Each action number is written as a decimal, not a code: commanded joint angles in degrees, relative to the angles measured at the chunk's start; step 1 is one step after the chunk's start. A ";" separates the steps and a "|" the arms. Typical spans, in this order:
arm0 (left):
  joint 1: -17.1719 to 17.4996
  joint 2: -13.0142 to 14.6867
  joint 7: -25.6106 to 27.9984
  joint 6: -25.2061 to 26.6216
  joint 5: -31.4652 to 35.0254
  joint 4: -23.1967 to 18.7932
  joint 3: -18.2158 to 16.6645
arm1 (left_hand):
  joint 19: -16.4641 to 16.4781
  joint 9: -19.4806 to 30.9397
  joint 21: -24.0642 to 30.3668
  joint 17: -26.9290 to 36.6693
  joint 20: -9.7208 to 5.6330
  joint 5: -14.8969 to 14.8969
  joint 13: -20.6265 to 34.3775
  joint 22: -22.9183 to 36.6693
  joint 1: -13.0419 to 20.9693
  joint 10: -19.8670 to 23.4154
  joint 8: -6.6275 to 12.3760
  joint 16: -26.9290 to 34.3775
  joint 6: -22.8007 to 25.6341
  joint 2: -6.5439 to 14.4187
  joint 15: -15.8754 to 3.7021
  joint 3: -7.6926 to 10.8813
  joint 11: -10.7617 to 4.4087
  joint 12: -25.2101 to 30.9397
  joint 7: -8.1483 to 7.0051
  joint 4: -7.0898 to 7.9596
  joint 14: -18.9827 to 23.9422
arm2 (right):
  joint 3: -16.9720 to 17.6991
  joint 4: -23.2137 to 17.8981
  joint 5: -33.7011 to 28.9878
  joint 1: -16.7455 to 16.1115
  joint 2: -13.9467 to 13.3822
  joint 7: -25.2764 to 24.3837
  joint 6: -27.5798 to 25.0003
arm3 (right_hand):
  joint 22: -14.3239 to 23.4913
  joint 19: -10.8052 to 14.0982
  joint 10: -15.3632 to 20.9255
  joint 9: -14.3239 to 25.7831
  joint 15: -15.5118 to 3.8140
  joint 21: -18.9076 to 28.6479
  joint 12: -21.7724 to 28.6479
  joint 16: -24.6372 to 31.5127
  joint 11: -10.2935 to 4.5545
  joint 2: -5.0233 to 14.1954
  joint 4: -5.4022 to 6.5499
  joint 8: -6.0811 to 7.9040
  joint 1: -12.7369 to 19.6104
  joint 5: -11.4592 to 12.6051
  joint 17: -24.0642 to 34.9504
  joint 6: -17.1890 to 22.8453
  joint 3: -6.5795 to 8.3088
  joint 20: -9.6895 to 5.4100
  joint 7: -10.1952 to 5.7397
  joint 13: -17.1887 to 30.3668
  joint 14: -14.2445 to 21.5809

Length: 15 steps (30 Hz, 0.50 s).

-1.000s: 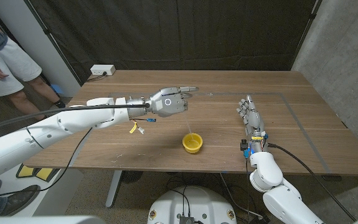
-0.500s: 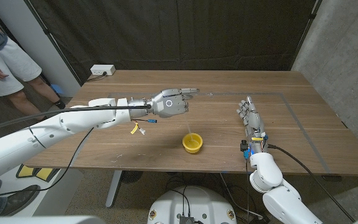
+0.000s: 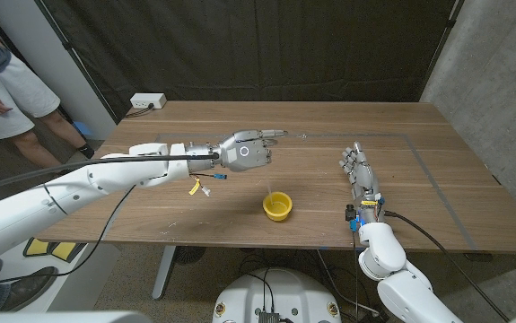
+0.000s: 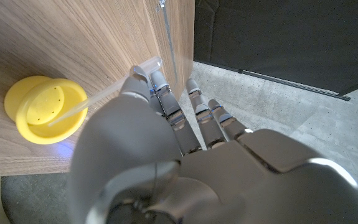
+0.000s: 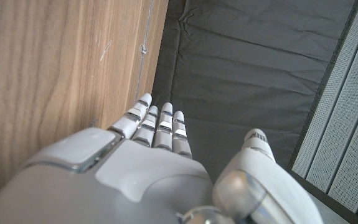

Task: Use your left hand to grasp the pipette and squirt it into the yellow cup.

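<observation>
My left hand [image 3: 248, 151] hovers over the middle of the table and grips a clear pipette [image 4: 96, 97]. The pipette slants down out of the fingers, and its thin stem [image 3: 270, 184] shows faintly in the head view. Its tip is over the mouth of the yellow cup [image 3: 277, 205], which stands near the front edge. In the left wrist view the tip sits above the cup's [image 4: 43, 112] inside, just past my left hand [image 4: 166, 162]. My right hand [image 3: 362, 173] is by the table's right front, fingers straight and holding nothing, also seen as the right hand [image 5: 135, 174] from its wrist.
A white power box [image 3: 147, 101] lies at the table's back left corner. A person [image 3: 2, 76] stands beyond the left side. A yellow tag and small blue clips [image 3: 200, 182] hang under my left forearm. A faint taped outline [image 3: 424, 161] marks the right part of the table.
My left hand has stayed almost still with the pipette. The cup has stayed where it was, and my right hand has sunk slightly.
</observation>
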 commanded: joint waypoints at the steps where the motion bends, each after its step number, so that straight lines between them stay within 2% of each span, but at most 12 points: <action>1: -0.47 -1.19 0.90 0.36 -0.28 1.11 0.90 | 0.20 0.09 0.00 -0.02 -0.67 0.27 0.25 -0.10 0.70 0.84 0.47 0.24 0.80 -0.10 -7.51 0.65 -0.01 0.40 0.06 -0.13 0.73 | 0.11 -0.23 0.10 -0.22 -0.29 -0.09 -0.31 | 0.16 0.29 0.59 0.10 -0.16 0.50 0.36 0.11 -0.03 0.44 -0.07 0.10 0.09 -0.20 0.24 0.62 -0.09 -0.04 0.04 0.32 0.44; 15: -1.01 -2.39 2.05 1.15 -0.20 2.01 1.82 | 0.68 0.00 0.09 0.03 -0.73 0.31 0.24 -0.15 1.08 2.97 1.25 0.38 2.68 0.14 -7.61 1.42 -0.12 0.69 -0.18 -0.27 1.80 | 0.38 0.09 0.54 -0.28 -0.48 0.28 -0.06 | 0.16 0.36 0.72 0.10 -0.13 0.51 0.39 0.13 -0.12 0.44 -0.08 0.08 0.08 -0.20 0.24 0.65 -0.15 -0.03 0.02 0.33 0.55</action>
